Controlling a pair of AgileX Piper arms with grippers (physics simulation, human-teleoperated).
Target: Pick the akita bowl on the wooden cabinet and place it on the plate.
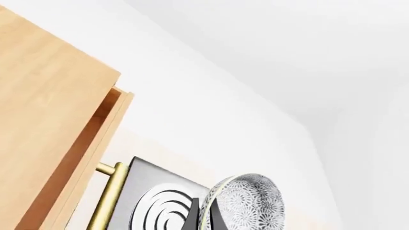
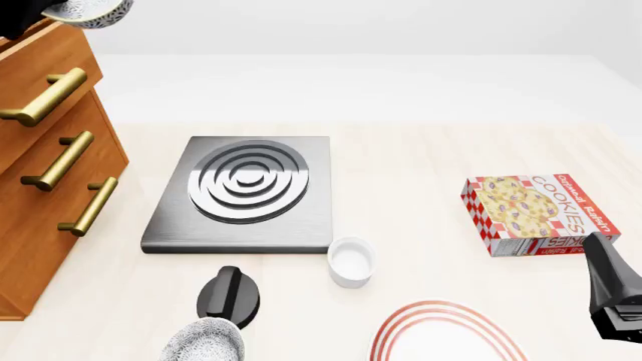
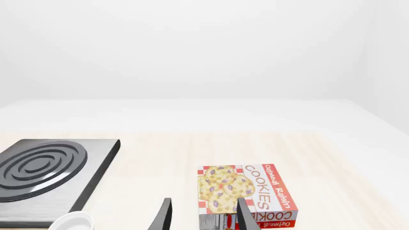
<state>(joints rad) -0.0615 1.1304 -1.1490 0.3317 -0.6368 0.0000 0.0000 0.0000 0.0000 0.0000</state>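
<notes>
akita bowl held above wooden cabinet | rigid, smooth, breakable; rim grip judged best | left gripper clamped on rim | right gripper spread, empty

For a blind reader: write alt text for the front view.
A patterned akita bowl sits low at the near table edge by the stove's black knob, left of the red-ringed plate. Behind lie a ramekin, stove, cookie box and wooden cabinet.
</notes>
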